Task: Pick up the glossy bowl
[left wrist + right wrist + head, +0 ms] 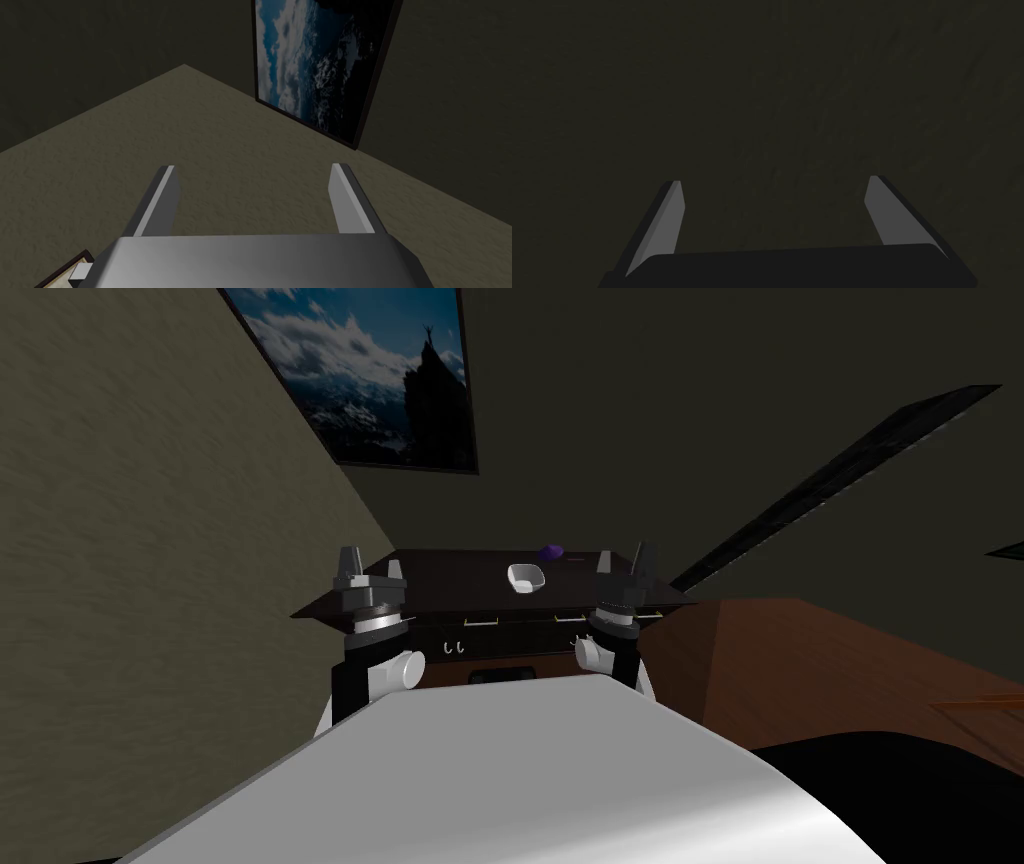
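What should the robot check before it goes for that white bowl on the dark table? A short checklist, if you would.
1. Bowl found: ok. The bowl sits upright on the table.
2. Left gripper ready: ok, open and empty.
3. Right gripper ready: ok, open and empty.
4. A gripper aimed at the bowl: not ok. Both stand at the table's near edge, one on each side of the bowl, with their fingers pointing up.
5. Room around the bowl: ok. The purple thing lies apart, behind it.
6. Bowl within reach from here: cannot tell.
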